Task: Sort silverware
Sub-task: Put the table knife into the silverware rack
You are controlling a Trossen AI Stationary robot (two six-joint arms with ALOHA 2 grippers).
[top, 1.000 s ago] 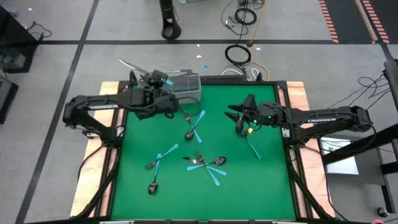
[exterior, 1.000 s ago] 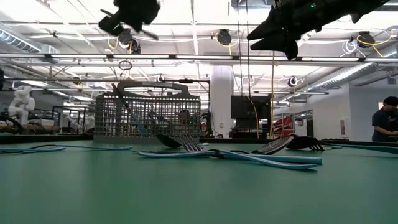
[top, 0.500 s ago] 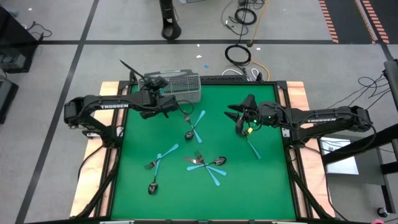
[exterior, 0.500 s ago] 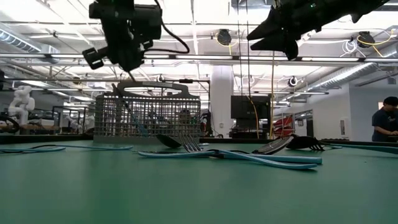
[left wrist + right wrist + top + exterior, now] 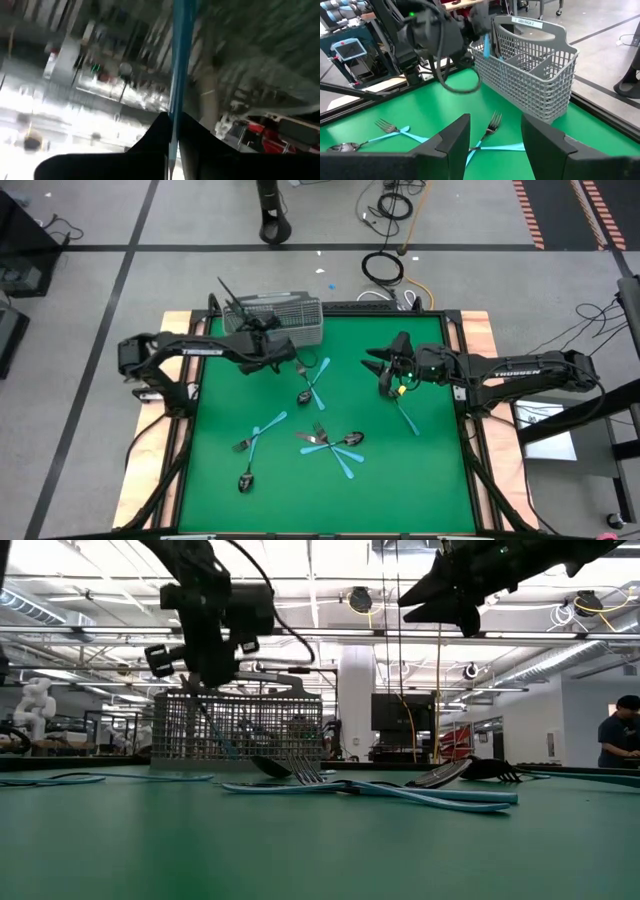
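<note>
Left gripper [image 5: 262, 332] at the near wall of the grey mesh basket [image 5: 290, 317], fingers [image 5: 150, 142] pinched on a light blue handle [image 5: 180, 60] — one piece of silverware, its head end hidden from every view. Handle runs straight out from between the fingers, roughly vertical in the left wrist view; judged to be lined up that way so it can slide down into a basket slot. Arm lowering above the bench [image 5: 430, 470], likely toward the basket.

Right gripper [image 5: 385, 372] hovering off the bench, fingers [image 5: 452, 145] part open, nothing between them — a waiting pose, judged. One blue-handled piece [image 5: 406, 416] on the bench just beside those fingers.

Basket: divided compartments visible in the right wrist view, mostly bare; contents otherwise too hard to make out.

Remaining silverware [image 5: 330, 445] loose on the bench, well apart from the left fingers — forks and spoons, some crossed.
</note>
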